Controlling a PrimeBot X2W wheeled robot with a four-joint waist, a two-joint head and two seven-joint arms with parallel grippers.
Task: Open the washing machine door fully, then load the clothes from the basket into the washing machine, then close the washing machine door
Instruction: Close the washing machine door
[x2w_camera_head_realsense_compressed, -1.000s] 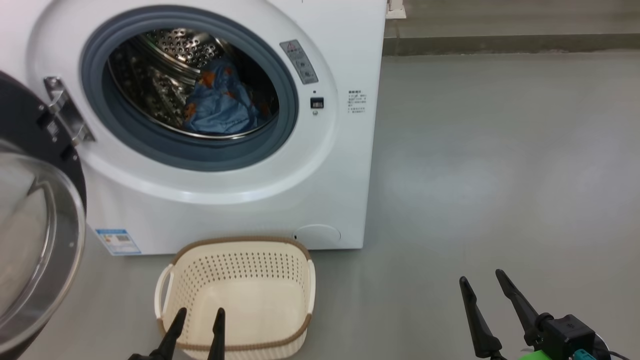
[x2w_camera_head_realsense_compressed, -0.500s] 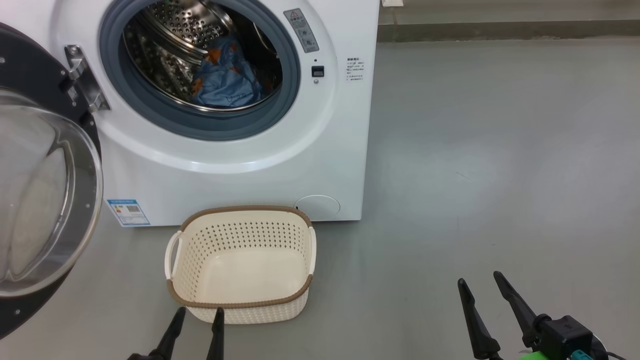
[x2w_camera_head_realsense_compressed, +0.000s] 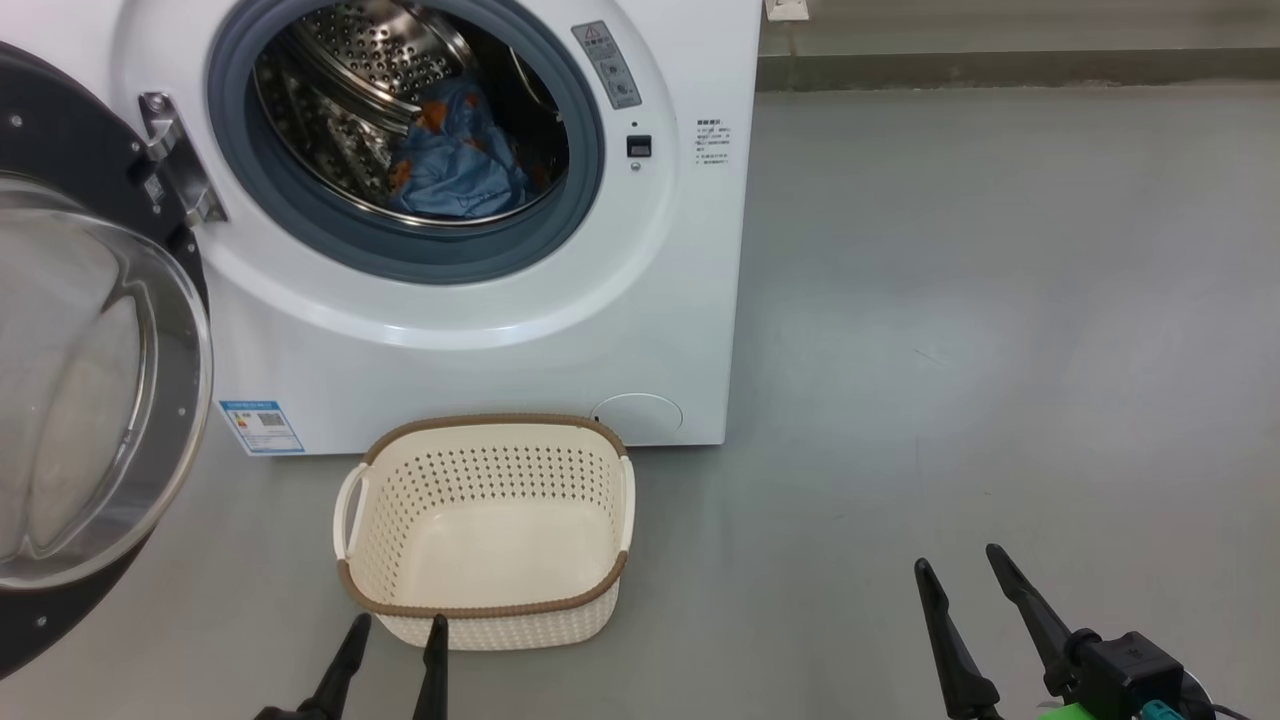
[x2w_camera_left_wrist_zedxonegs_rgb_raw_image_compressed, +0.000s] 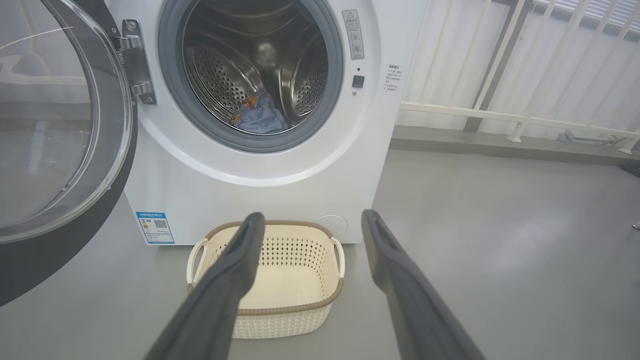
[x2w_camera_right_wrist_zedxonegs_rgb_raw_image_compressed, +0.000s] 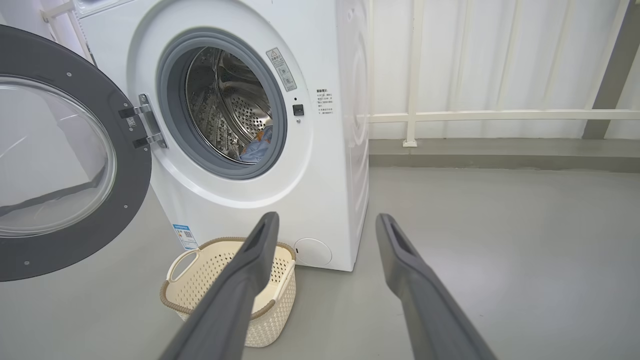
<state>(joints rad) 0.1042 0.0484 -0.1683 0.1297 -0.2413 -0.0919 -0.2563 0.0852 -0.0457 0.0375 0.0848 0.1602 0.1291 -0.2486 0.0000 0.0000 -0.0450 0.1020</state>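
View pulling back from machine (x2w_camera_head_realsense_compressed: 450, 340). Clothes (x2w_camera_head_realsense_compressed: 455, 165) lying inside it, basket (x2w_camera_head_realsense_compressed: 480, 425) sitting empty in front; only door (x2w_camera_head_realsense_compressed: 60, 130) needing closing. Left gripper (x2w_camera_head_realsense_compressed: 400, 620), right gripper (x2w_camera_head_realsense_compressed: 957, 558) gaping, empty.

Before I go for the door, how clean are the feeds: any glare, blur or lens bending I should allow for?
Head view: sharp; pale reflections haze the washing machine door glass, soft sheen on the floor. Left wrist view: wide-angle stretch toward the edges, the left gripper looms soft-edged, the clothes readable in the dim drum. Right wrist view: same stretch, door glass mirroring the room.
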